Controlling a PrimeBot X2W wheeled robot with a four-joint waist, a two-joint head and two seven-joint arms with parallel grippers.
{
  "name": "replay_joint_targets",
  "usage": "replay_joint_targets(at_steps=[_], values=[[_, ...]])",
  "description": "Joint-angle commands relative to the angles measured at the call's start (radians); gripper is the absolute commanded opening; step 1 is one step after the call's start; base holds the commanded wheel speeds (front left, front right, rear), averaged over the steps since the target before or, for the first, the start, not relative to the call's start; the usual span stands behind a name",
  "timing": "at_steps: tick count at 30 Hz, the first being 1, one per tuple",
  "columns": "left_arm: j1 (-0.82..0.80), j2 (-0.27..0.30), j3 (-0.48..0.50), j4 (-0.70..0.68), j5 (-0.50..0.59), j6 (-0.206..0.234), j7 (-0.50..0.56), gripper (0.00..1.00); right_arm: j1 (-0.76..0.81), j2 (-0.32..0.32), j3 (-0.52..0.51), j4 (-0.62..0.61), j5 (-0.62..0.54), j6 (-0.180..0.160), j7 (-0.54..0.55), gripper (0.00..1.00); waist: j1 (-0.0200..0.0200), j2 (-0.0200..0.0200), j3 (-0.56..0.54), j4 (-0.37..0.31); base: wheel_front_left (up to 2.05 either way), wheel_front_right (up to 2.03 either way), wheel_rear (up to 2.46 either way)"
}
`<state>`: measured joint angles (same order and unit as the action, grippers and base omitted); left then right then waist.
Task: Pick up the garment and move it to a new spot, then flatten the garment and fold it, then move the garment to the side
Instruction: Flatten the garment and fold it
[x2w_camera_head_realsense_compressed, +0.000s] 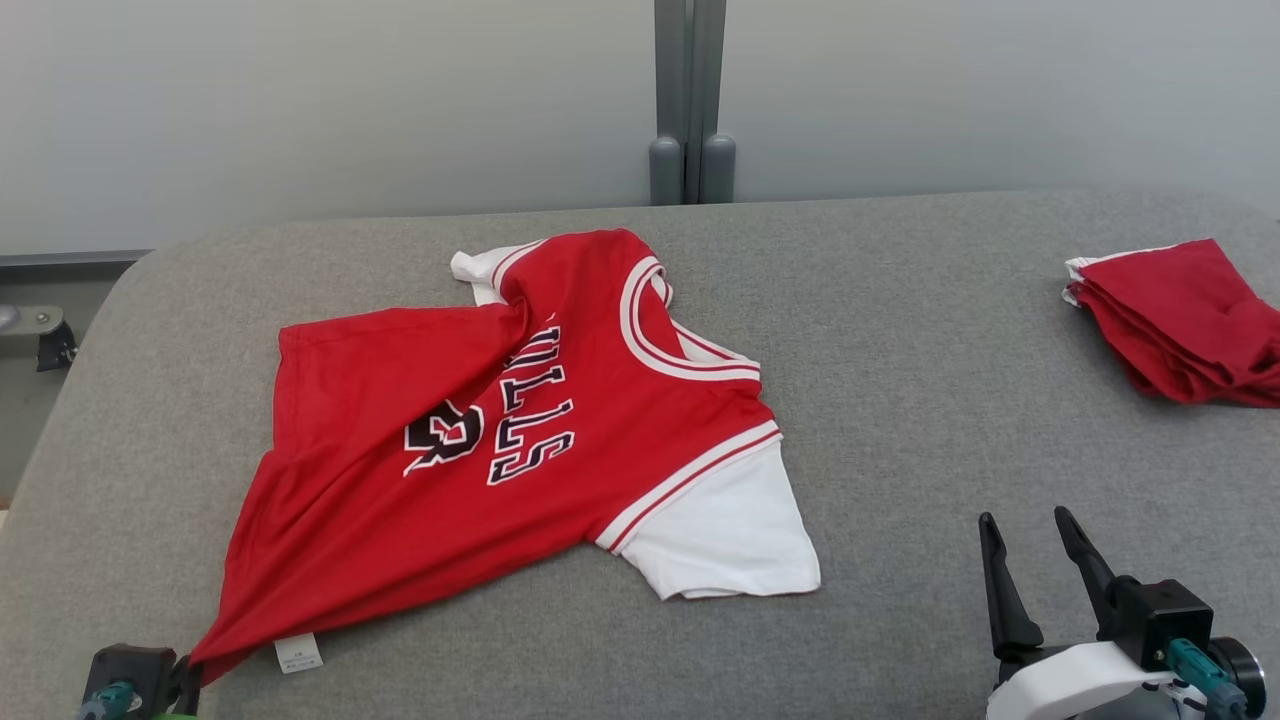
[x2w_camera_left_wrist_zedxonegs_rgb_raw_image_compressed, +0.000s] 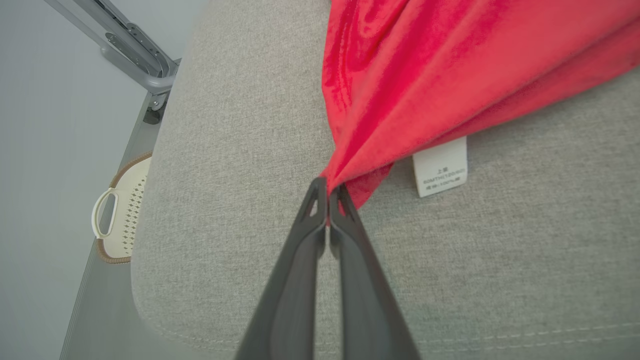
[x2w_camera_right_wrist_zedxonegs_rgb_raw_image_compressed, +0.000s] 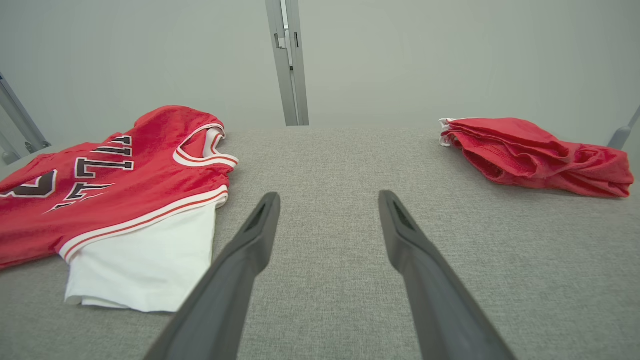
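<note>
Jersey (x2w_camera_head_realsense_compressed: 500, 430): lying front up and rumpled on the grey surface (x2w_camera_head_realsense_compressed: 900, 420), well to the left of the folded red pile (x2w_camera_head_realsense_compressed: 1180, 320). The hem corner farthest from the pile is pinched by the left hand (x2w_camera_left_wrist_zedxonegs_rgb_raw_image_compressed: 327, 187), which is closed on a bunched tip of red cloth. The care label (x2w_camera_left_wrist_zedxonegs_rgb_raw_image_compressed: 441, 167) sits just beside the pinch, on the pile's side. Right hand (x2w_camera_head_realsense_compressed: 1025, 516): spread wide, nothing held, nearer the robot than the pile, apart from the white sleeve (x2w_camera_head_realsense_compressed: 730, 530).

Step judged to be the flattening. Only the fingertips appear to bite, so a slow tug is advised, with the pull kept along the fingers. Drag over the surface could strip the grip. A second hold at the sleeve end would likely pull the jersey flatter.

Bite depth and label are read from the left wrist view, along with a pale perforated basket (x2w_camera_left_wrist_zedxonegs_rgb_raw_image_compressed: 122, 210) below the surface edge, away from the pile. In the head view the pinch is mostly hidden, but overall lay and free space toward the pile are given. The pile's layered edges are clearest in the right wrist view.
</note>
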<state>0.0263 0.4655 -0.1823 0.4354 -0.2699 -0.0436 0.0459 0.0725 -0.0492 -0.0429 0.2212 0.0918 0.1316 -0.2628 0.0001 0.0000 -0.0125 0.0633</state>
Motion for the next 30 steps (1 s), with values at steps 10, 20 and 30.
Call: replay_joint_targets(at_steps=[10, 20, 30], values=[[-0.017, 0.033, -0.022, -0.106, -0.016, -0.007, 0.16, 0.46, -0.016, -0.003, 0.023, 0.009, -0.009, -0.002, -0.002, 1.0, -0.0001, 0.0, 0.021, -0.001, 0.0, 0.0, 0.0], [-0.14, 0.028, -0.026, 0.07, 0.01, 0.029, 0.106, 1.0, -0.022, -0.003, 0.025, 0.015, -0.014, -0.002, -0.002, 1.0, -0.0001, 0.0, 0.053, -0.029, 0.0, 0.0, 0.0], [-0.2, 0.006, 0.011, 0.132, -0.005, 0.09, -0.018, 1.0, -0.037, -0.003, 0.026, 0.021, 0.003, -0.002, -0.002, 1.0, -0.0001, 0.0, 0.06, -0.025, 0.0, 0.0, 0.0]])
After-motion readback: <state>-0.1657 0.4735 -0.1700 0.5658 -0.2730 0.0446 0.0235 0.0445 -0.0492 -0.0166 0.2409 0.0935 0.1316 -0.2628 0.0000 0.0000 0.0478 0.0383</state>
